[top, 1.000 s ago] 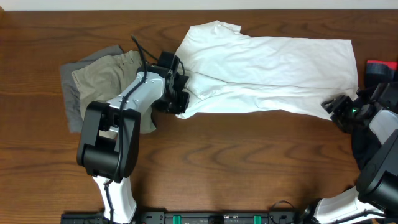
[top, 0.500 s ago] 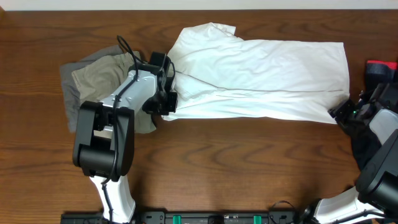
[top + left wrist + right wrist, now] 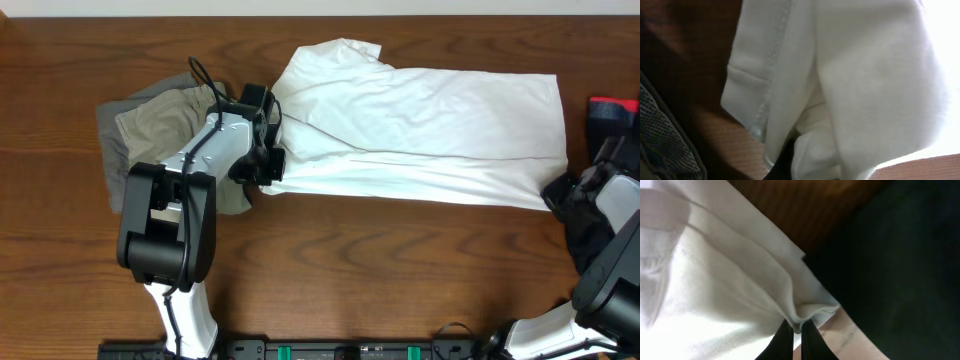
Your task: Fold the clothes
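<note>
From overhead, the white T-shirt (image 3: 420,125) is seen spread lengthwise across the far half of the desk (image 3: 380,270). Its left edge is gripped by the left end effector (image 3: 268,165), just beside the khaki shorts (image 3: 170,125), which lie on a grey piece (image 3: 108,140). Its near right corner is met by the right end effector (image 3: 556,195). In the left wrist view, hemmed white fabric fills the frame and the grasp is largely hidden, though it appears clamped on the shirt. In the right wrist view, a fold of the shirt is pinched between two nearly touching fingers (image 3: 784,342).
</note>
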Robot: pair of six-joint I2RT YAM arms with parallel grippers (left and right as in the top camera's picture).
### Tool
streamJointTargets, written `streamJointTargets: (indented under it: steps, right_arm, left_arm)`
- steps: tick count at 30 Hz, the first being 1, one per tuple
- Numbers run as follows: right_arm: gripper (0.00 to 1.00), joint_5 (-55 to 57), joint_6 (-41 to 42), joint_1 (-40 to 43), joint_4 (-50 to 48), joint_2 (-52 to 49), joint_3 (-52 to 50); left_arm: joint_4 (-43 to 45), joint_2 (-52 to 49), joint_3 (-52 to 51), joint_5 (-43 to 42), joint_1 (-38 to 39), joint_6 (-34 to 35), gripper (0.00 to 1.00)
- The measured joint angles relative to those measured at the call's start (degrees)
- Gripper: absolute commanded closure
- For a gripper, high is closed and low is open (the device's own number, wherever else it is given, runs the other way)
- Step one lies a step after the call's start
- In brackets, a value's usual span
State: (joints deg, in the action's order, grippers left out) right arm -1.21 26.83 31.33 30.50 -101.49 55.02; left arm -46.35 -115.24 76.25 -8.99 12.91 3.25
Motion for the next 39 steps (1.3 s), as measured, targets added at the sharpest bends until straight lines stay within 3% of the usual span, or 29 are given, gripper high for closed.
streamJointTargets:
  steps: [3,6,9,13,15,18,21,27,34,39]
  right_arm:
    - [0.87,0.74,0.26,1.25,0.72,0.17,0.04]
    - [0.81,1.44,0.68,2.99,2.58,0.33,0.39]
    - [0.64,0.50,0.66,4.35,5.33,0.72,0.98]
    - [0.54,-3.89,-1.31,4.81,8.98,4.68,3.34]
    - [0.52,-5.53,-1.68,4.79,9.68,8.09,4.57]
    - [0.52,-7.54,-1.88,4.76,9.60,14.47,6.32]
    - [0.49,-8.61,-1.92,4.50,9.53,19.08,7.13]
    - [0.47,-9.92,-2.08,0.74,9.53,19.58,7.13]
    - [0.46,-10.80,-2.08,-2.34,8.85,18.32,7.13]
    - [0.46,-10.80,-2.08,-2.29,8.83,18.14,7.13]
  left_arm:
    - [-1.44,0.00,0.00,-0.02,-0.02,0.13,0.85]
    - [-4.35,0.35,0.00,0.02,-0.11,0.48,0.65]
    - [-7.43,1.66,0.44,0.22,-0.22,1.07,0.55]
    - [-8.55,5.95,1.73,-1.03,-0.46,1.33,0.42]
    - [-8.17,8.87,2.34,-1.86,-0.48,1.33,0.43]
    - [-6.80,13.38,3.34,-4.17,-0.42,1.62,0.55]
    - [-5.62,15.06,3.96,-5.88,0.24,1.29,0.55]
    - [-3.23,11.61,4.04,-7.48,5.49,-1.18,0.36]
    - [1.88,5.27,4.04,-7.61,12.74,-6.45,0.34]
    - [3.85,3.19,4.04,-6.67,13.90,-9.75,0.36]
